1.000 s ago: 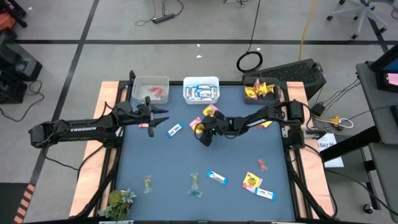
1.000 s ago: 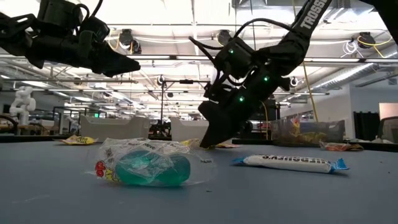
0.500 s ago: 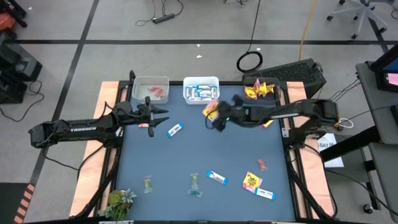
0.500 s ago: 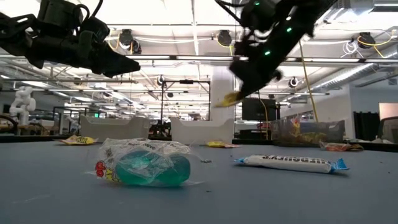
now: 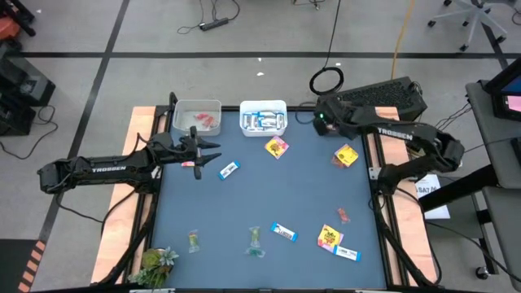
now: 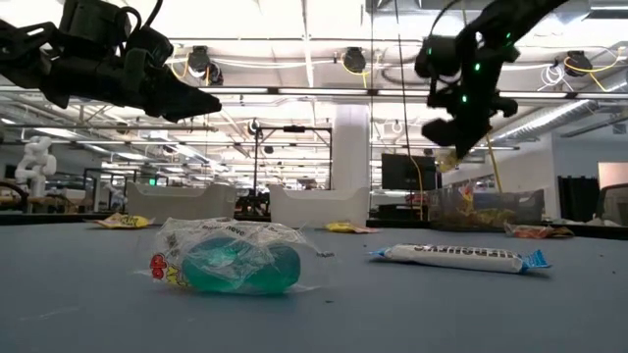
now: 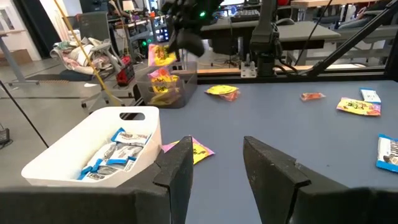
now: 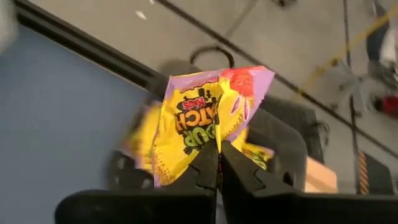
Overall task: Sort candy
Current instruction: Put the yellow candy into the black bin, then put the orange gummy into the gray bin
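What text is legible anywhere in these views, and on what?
"TROSSEN": left arm, high view.
"TROSSEN": right arm, high view, faint.
"SOUR PATCH KIDS", partly creased: yellow packet pinched in the shut right claw.
Print on the white bar wrapper, low view: too blurred to read.
Print on the clear wrapper of the green candy: unreadable.
Packets on the table and in the bins: too small.

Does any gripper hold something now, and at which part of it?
The right gripper pinches a yellow candy packet at its lower edge. The left gripper holds nothing.
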{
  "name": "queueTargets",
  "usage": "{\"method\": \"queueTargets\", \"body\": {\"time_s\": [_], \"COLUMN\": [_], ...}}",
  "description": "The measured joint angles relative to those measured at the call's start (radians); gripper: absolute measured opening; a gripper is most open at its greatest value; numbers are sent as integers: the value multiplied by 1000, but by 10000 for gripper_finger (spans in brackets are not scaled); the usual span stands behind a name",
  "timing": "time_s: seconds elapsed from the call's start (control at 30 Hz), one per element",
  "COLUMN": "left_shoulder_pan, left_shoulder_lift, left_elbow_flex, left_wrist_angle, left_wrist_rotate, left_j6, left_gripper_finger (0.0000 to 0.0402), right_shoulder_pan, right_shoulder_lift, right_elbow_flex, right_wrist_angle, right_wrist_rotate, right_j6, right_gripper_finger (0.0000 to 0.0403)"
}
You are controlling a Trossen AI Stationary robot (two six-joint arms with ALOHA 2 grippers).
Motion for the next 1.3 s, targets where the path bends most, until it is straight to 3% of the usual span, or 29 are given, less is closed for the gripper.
{"method": "queueTargets", "body": {"time_s": [0.17,0.53,0.67,0.77,1.1,1.2,1.3], "left_shoulder_pan": [0,0,0,0,0,0,0], "left_shoulder_lift": [0,0,0,0,0,0,0], "left_elbow_flex": [0,0,0,0,0,0,0], "left_wrist_angle": [0,0,0,1,4,4,4], "left_wrist_rotate": [0,0,0,0,-1,-1,-1], "left_j6": [0,1,1,1,1,1,1], "left_gripper_finger": [148,148,148,148,148,148,148], "right_shoulder_pan": [-125,-264,-293,-293,-249,-224,-220], "right_shoulder_lift": [78,235,263,268,137,97,95], "right_elbow_flex": [0,0,3,4,-2,-1,-1], "right_wrist_angle": [-3,-10,-9,-9,-52,-41,-21], "right_wrist_rotate": [-48,-110,-209,-216,-202,-203,-206], "right_j6": [-16,-1,0,-12,-24,-27,-38], "right_gripper_finger": [1,2,6,32,178,174,128]}}
